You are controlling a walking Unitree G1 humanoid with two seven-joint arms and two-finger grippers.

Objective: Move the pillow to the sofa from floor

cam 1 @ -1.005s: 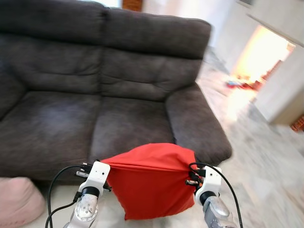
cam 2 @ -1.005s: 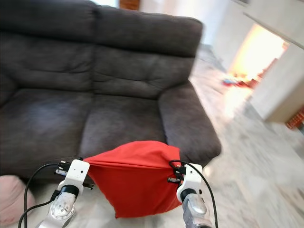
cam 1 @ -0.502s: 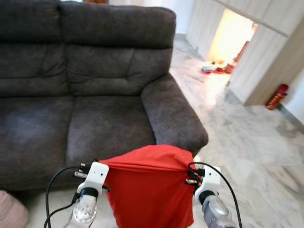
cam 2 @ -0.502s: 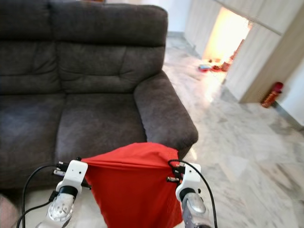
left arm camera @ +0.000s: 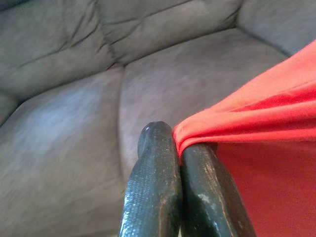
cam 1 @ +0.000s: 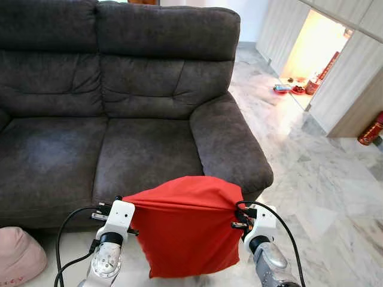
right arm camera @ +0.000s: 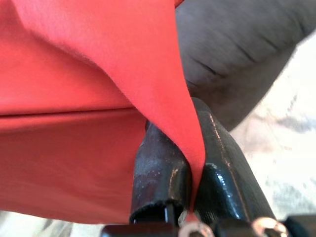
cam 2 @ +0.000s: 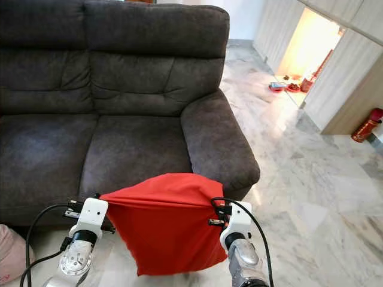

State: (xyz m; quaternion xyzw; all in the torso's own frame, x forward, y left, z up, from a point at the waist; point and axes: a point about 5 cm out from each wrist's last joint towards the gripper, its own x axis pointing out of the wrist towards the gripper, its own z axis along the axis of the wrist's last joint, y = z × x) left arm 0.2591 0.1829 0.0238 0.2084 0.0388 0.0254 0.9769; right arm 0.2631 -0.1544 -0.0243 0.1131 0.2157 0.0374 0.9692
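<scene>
Left tool (left arm camera: 178, 148) pressed together on one upper corner of the red pillow (cam 1: 185, 233), cloth pinched between the two black fingers. Right tool (right arm camera: 190, 163) clamped likewise on the opposite upper corner, a fold of red fabric caught between its fingers (right arm camera: 158, 173). Pillow stretched taut between both tools, hanging in the air above the marble floor (cam 1: 323, 197), just in front of the sofa (cam 1: 119, 107) and clear of its seat cushions. Sofa dark grey, two seats, its armrest (cam 1: 230, 143) just behind the pillow's right side. Pink cushion (cam 1: 18, 257) on the floor at the far left, near the sofa base. Red extinguisher (cam 1: 372, 128) well apart at the right, by a pale wall.
</scene>
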